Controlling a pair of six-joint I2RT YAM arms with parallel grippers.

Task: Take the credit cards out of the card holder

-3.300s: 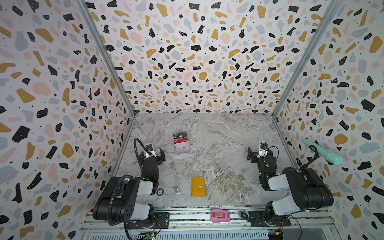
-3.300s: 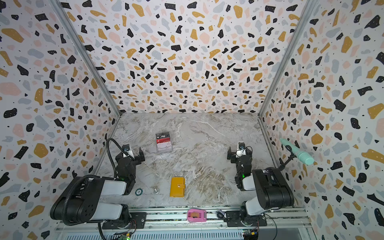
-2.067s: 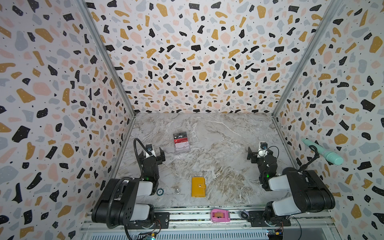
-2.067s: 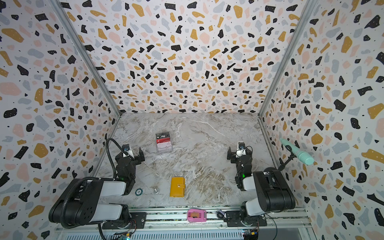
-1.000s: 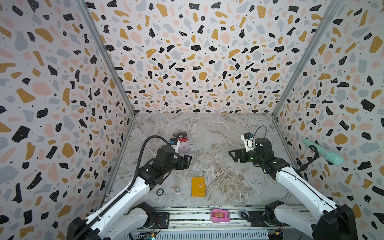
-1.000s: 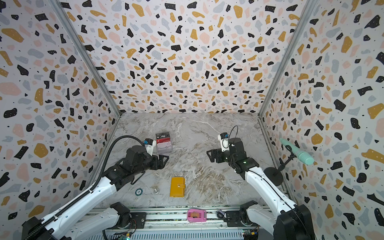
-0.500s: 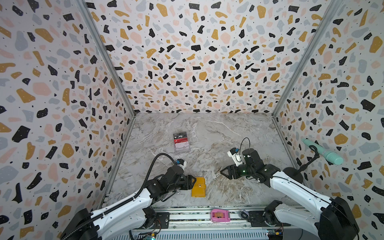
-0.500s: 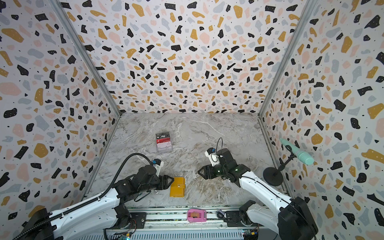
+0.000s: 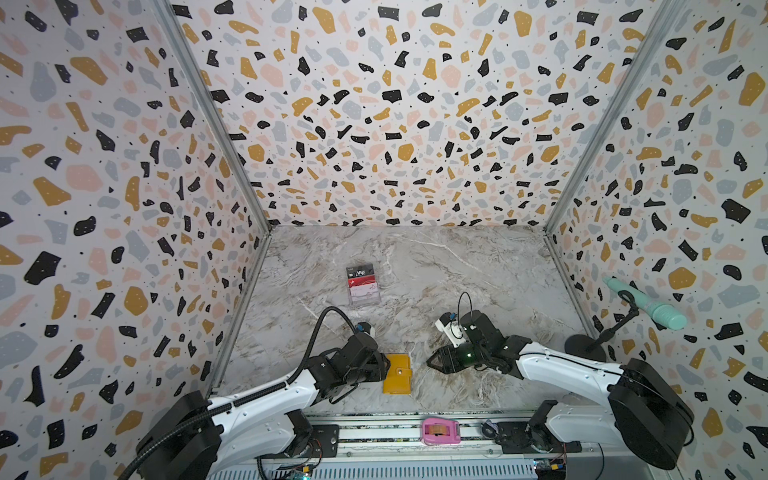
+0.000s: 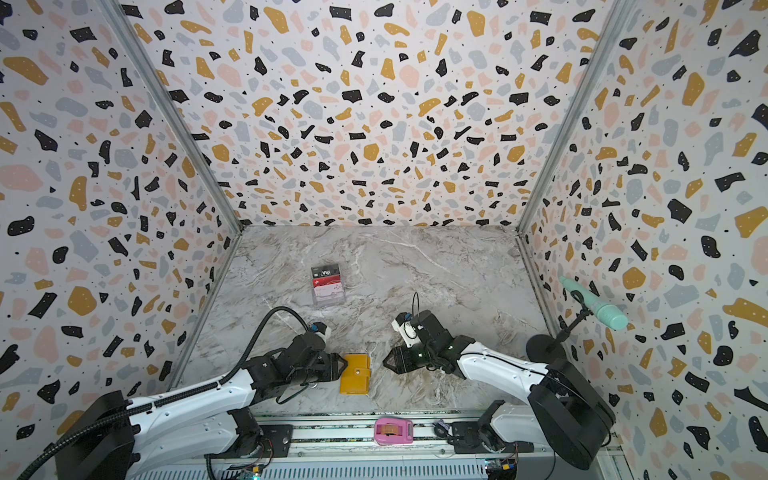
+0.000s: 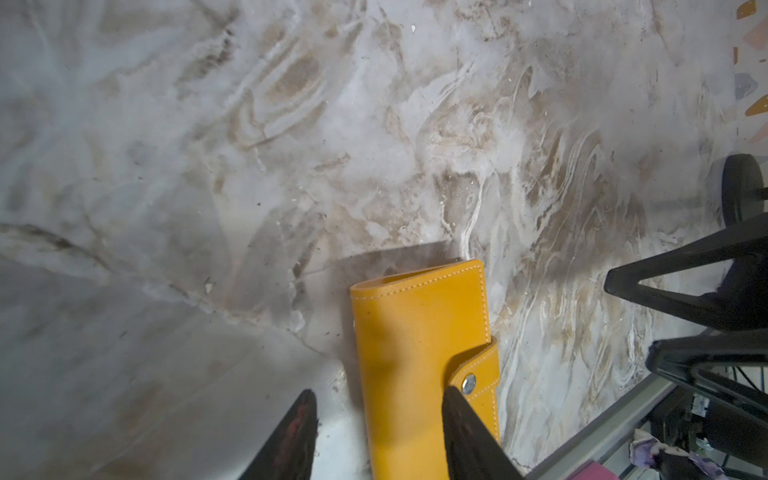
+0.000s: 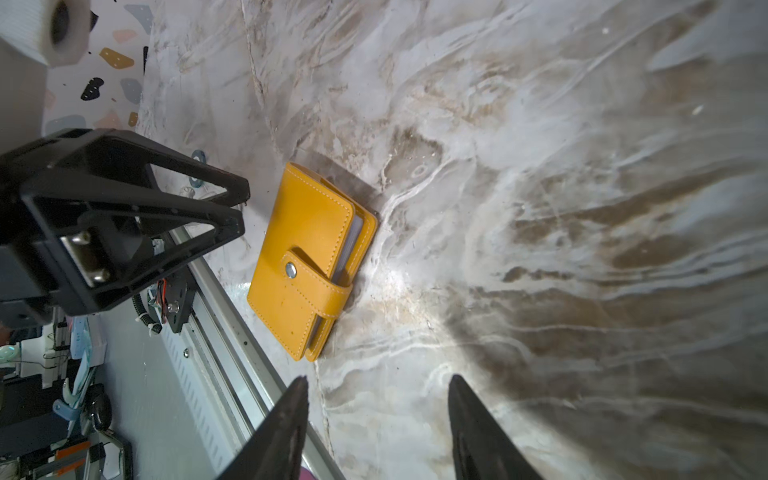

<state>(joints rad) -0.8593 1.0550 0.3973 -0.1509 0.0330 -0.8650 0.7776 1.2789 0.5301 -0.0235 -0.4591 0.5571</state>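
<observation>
Pink plastic comes first: what looks like a small tape dispenser sits on the metal rail at the front. It is nearer to me than the card holder and a little to its right. Mustard-yellow and shut, the card holder lies flat on the marbled desk just past that rail, between the two arms in both top views. Its tab wraps over the open edge and is snapped down on a silver stud. The edges of its clear sleeves peek out on that side, and any credit cards inside are hidden.

The left claw is at the card holder's left edge, low over the desk, with its jaws apart. In the left wrist view one finger reaches over the cover near the stud and the other is over bare desk beside the spine. Whether either touches, I cannot tell. The right claw points at the card holder from its right, near but clear of it, jaws parted with only desk between them.

Beyond the card holder, well apart from it, a clear stand holds cards, the top one lettered "Vip". Far to the card holder's right, by the wall, a teal microphone leans above a round black base.
</observation>
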